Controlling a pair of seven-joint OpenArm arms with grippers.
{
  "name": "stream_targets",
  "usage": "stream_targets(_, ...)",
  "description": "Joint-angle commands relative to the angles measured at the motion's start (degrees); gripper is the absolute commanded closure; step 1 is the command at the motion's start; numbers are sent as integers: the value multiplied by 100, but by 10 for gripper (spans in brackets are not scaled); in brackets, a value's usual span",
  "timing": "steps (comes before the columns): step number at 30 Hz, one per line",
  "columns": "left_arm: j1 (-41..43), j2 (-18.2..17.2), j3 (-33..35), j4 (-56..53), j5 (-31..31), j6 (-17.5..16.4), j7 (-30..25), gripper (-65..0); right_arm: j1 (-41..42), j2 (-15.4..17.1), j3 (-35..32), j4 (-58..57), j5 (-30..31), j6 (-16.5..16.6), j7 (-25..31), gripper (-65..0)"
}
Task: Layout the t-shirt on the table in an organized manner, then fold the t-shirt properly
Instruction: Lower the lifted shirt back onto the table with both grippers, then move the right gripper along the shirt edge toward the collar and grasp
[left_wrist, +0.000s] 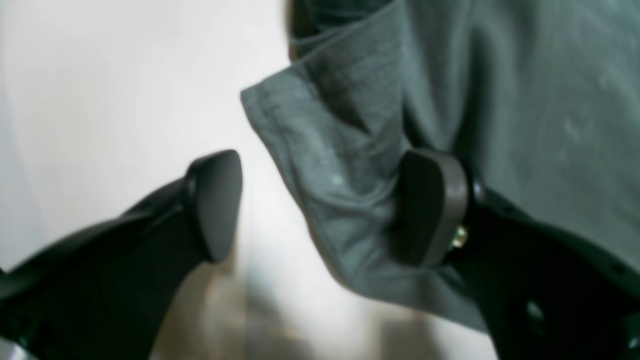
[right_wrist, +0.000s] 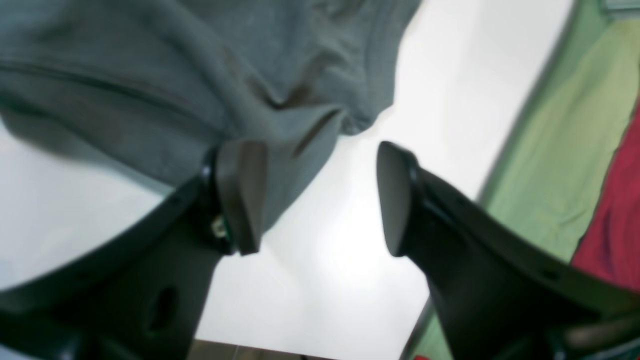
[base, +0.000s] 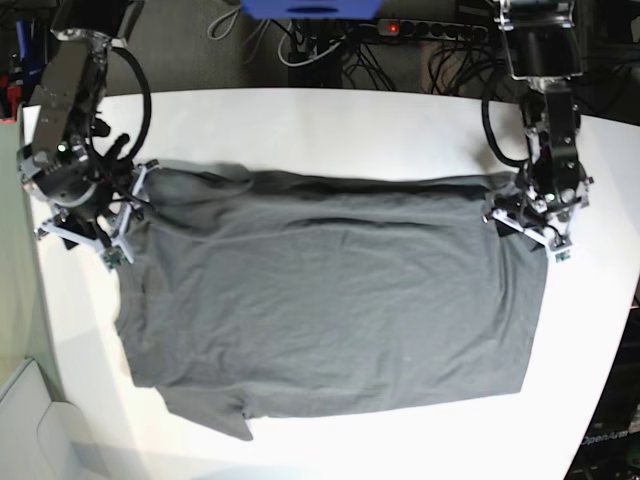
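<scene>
The t-shirt (base: 330, 300) lies spread flat across the white worktop (base: 330, 125). Both wrist views are blurred. The left gripper (left_wrist: 320, 207) stands wide open, a cloth corner draped against one pad, unclamped. The right gripper (right_wrist: 320, 197) also gapes, fabric lying below one finger; its far finger touches nothing.
</scene>
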Motion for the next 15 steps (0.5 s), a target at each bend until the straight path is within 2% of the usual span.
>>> stream_targets(1, -37, -45, -25, 146, 20, -2, 291, -471, -12, 66, 27, 182, -14, -25, 60, -363)
stream_targets(6, 77, -248, -34, 559, 20, -2, 678, -475, -197, 57, 36, 296, -14, -25, 60, -362)
stream_targets(10, 121, -274, -34, 682, 64, 7, 678, -473, -320, 39, 36, 296, -14, -25, 104, -362)
stream_targets(15, 218, -494, -148, 691, 55, 16, 713, -472, -460, -49, 36, 314, -5, -25, 96, -361)
